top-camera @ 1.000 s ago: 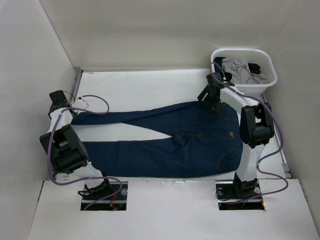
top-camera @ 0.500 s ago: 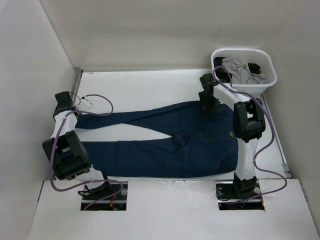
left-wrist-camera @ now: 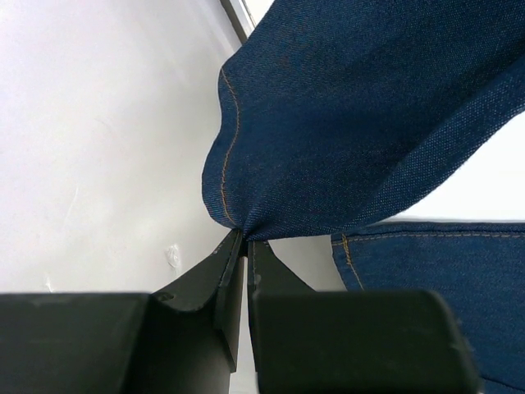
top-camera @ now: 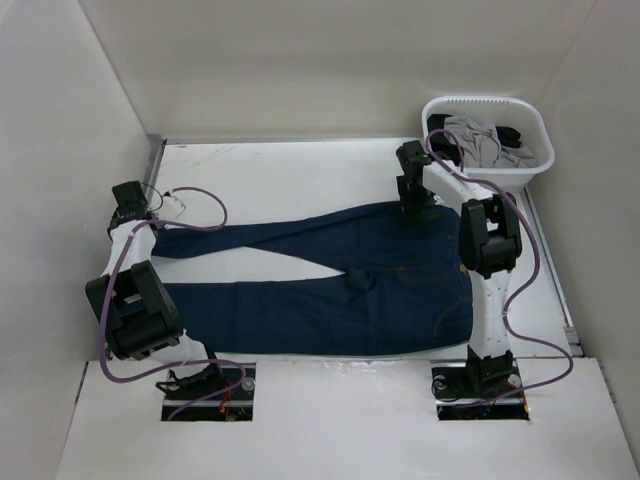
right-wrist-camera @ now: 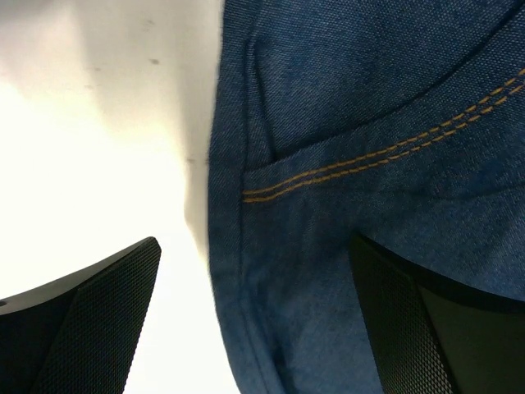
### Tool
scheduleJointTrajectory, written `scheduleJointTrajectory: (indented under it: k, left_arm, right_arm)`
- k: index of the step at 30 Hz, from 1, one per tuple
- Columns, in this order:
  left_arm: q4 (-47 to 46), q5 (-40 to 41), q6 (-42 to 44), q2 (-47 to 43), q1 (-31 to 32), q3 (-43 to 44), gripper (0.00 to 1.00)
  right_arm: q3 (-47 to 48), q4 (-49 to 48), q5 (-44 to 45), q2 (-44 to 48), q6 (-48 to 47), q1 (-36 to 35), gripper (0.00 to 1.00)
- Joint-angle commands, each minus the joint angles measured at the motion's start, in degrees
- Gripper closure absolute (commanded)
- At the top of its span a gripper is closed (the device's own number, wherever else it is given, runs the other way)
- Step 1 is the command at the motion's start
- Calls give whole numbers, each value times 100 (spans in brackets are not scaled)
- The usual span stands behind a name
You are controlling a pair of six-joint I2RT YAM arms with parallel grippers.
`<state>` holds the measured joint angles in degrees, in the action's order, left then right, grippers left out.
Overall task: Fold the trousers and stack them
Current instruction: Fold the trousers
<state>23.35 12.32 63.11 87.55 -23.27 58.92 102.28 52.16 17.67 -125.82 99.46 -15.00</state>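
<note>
The trousers (top-camera: 330, 275) are dark blue jeans lying flat on the white table (top-camera: 280, 175), with the legs pointing left and the waist on the right. My left gripper (top-camera: 138, 222) is at the hem of the far leg. In the left wrist view that gripper (left-wrist-camera: 244, 242) is shut on a pinch of the hem, and the denim (left-wrist-camera: 353, 123) rises from its tips. My right gripper (top-camera: 412, 207) stands at the far corner of the waist. In the right wrist view it (right-wrist-camera: 262, 304) is open, one finger over bare table and the other over the denim (right-wrist-camera: 344, 123), straddling the jeans' edge.
A white laundry basket (top-camera: 480, 101) stands at the back right, holding a light grey garment (top-camera: 470, 135) and a black one (top-camera: 512, 135). White walls close in the table on the left, back and right. Purple cables loop beside both arms.
The right gripper has turned and moved slightly left, staying open. The left gripper has shifted slightly right with the hem still held.
</note>
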Motion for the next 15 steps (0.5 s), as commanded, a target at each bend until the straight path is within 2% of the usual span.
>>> scheduleJointTrajectory:
  k: [1,3,6,7,8,9,12,15]
  left_arm:
    - [-86,43,-219,-246,81,452,100]
    - [98,8,-518,-308,81,944,100]
    - [598,-176,-783,-309,55,1508,100]
    - [705,-229,-783,-335,28,1552,100]
    - [732,-247,-739,-361,-7,1535,100]
    - [732,-247,-695,-387,-50,1457,100]
    - [575,-256,-494,-458,-252,1150,100]
    - [215,-247,-291,-502,-498,894,100]
  right_arm:
    - [231,312,-184,-214,135,20,0]
    - [170,242,-325,-267,161,20,12]
    - [64,14,-378,-277,214,28,46]
    - [-6,-65,-361,-242,258,28,75]
    - [-93,-144,-387,-198,293,46,97]
    - [-164,-206,-422,-154,311,63,100]
    - [-479,-373,-414,135,145,108,100]
    - [-1085,-864,-370,758,-381,90,100]
